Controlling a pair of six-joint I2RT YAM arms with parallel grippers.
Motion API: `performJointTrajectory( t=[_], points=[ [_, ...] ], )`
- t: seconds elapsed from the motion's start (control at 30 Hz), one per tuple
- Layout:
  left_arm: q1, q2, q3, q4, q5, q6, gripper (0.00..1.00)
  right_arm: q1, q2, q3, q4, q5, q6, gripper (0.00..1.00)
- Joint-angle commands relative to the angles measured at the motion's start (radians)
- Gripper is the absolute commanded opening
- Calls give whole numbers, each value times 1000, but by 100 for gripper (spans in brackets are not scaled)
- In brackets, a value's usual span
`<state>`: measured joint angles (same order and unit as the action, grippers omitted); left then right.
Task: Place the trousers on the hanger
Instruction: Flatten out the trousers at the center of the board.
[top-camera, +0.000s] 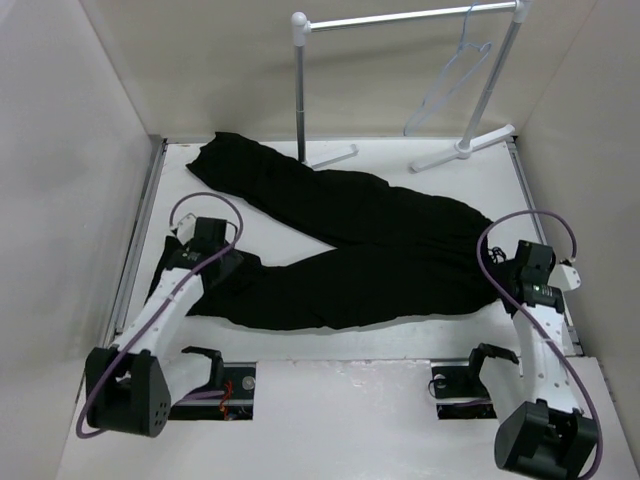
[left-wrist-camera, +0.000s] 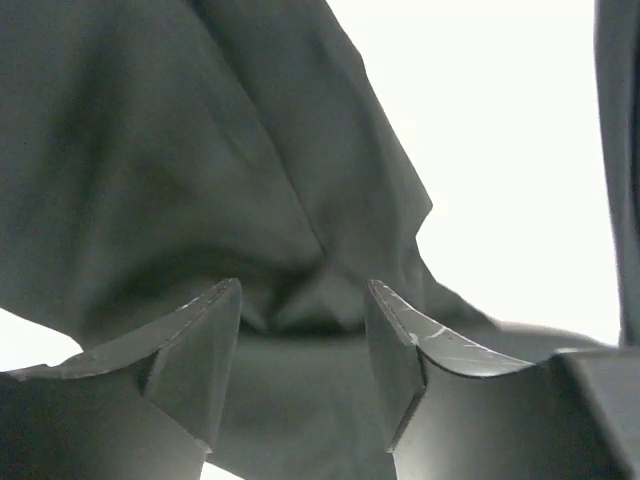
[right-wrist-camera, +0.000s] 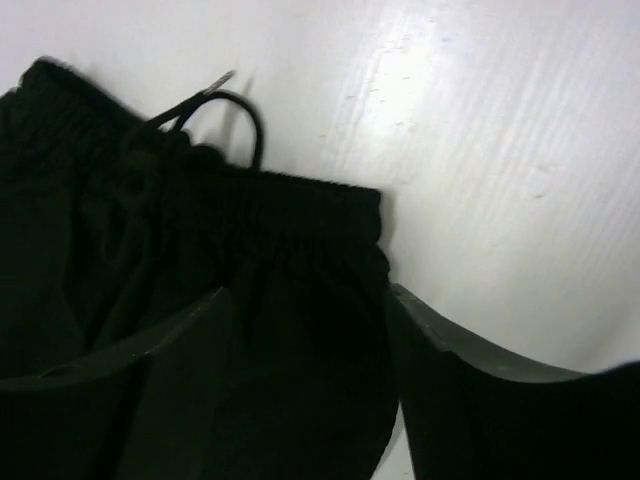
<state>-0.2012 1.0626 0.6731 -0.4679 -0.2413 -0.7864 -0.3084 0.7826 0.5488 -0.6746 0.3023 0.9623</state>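
The black trousers (top-camera: 360, 250) lie spread across the white table (top-camera: 330, 345), both legs running left and the waist at the right. The pale hanger (top-camera: 452, 82) hangs from the rail at the back right, away from both arms. My left gripper (top-camera: 236, 262) is just above the end of the nearer leg. In the left wrist view its jaws (left-wrist-camera: 303, 300) stand apart, with rumpled cloth (left-wrist-camera: 200, 150) under and between them. My right gripper (top-camera: 498, 268) is at the waist. It (right-wrist-camera: 308, 300) is open over the waistband corner (right-wrist-camera: 290, 205), and the drawstring loop (right-wrist-camera: 235, 110) lies just beyond.
A white-and-metal rail stand (top-camera: 300, 90) rises at the back, its feet (top-camera: 460, 150) on the table behind the trousers. Pale walls close in the left, right and back sides. Bare table (right-wrist-camera: 500, 150) shows to the right of the waistband.
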Motion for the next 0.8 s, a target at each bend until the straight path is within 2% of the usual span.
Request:
performJointTrajectory(
  t=[0.0,0.07,0.1,0.27,0.33,0.43,0.6,0.67,0.77],
  points=[
    [100,72,51,18,-26,52,47,67,-17,66,1,55,-46,74],
    [170,111,65,58,-26,53,44,103,-37,89,3,66,-63,76],
    [191,126,71,72,-29,53,42,129,-42,98,7,55,-69,73],
    [331,210,98,156,-16,41,34,374,-39,108,52,-58,-102,27],
    [354,226,102,196,-18,36,35,508,-29,91,82,-109,-97,20],
    [374,263,117,241,-12,41,37,716,4,62,131,-134,-73,20],
    [385,396,157,284,4,61,38,930,119,48,208,-138,-48,24],
    [389,436,164,291,2,67,31,978,162,57,219,-137,-46,28],
    [409,470,171,288,-4,72,13,1003,187,51,218,-114,-34,46]
  ],
)
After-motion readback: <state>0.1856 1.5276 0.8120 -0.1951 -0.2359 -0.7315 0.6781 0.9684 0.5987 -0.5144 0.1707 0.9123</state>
